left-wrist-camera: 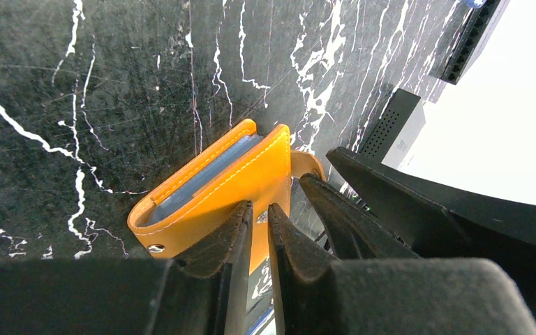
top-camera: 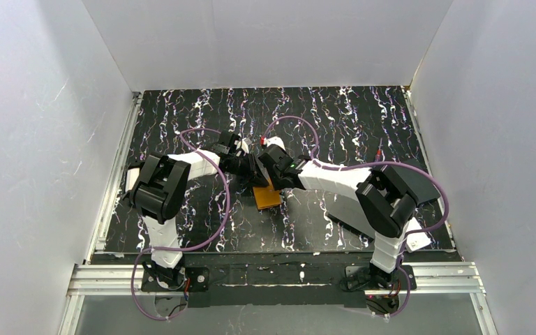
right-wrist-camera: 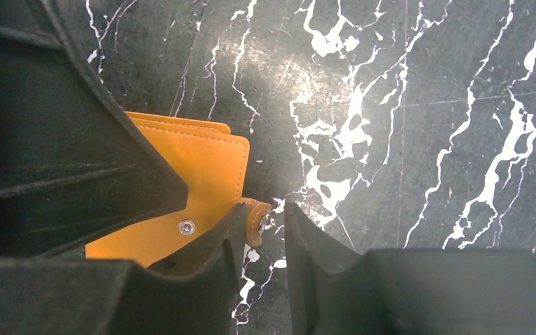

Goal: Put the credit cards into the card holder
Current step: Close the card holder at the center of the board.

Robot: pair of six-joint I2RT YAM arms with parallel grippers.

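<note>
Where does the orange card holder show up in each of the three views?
Top external: card holder near the table's centre, between the two arms.
Left wrist: mid-frame, its cover running down between the fingers of the left gripper.
Right wrist: left of centre, partly hidden by the left gripper.
Shared landmark: the black, white-veined table.
</note>
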